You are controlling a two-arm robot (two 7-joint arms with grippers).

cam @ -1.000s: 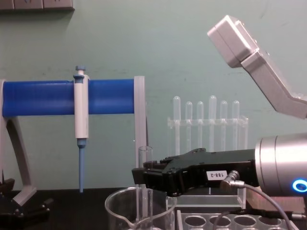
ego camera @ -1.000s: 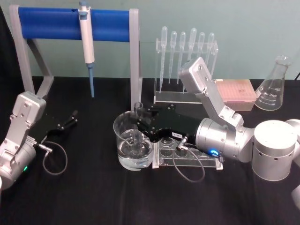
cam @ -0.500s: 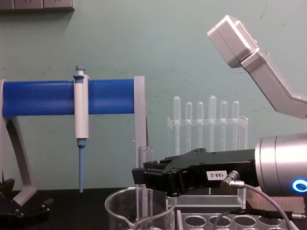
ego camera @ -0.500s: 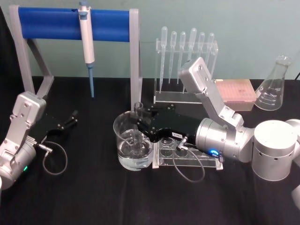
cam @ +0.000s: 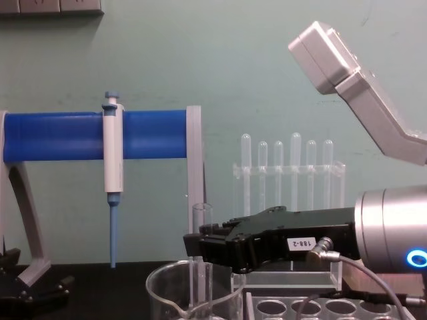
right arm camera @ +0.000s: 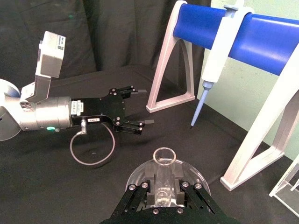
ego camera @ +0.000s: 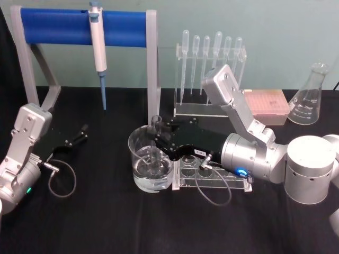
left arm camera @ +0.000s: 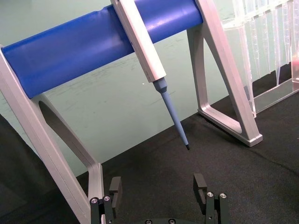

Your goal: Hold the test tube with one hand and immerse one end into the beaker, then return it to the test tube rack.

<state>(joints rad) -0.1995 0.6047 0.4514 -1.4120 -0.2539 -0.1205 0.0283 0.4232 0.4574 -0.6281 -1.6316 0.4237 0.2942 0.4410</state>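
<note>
The clear beaker stands at the table's centre with water in its bottom. The test tube stands upright inside it, lower end down in the water. My right gripper reaches in from the right over the beaker's rim and is shut on the tube below its flared mouth. From the side, the tube rises above the right gripper and the beaker. The right wrist view looks down the tube's open mouth over the beaker. My left gripper hangs open above the table at left.
A blue-barred stand with a hanging pipette stands at back left. A rack of plastic pipettes, a pink tip box and a flask line the back right. A clear holed rack sits under my right arm.
</note>
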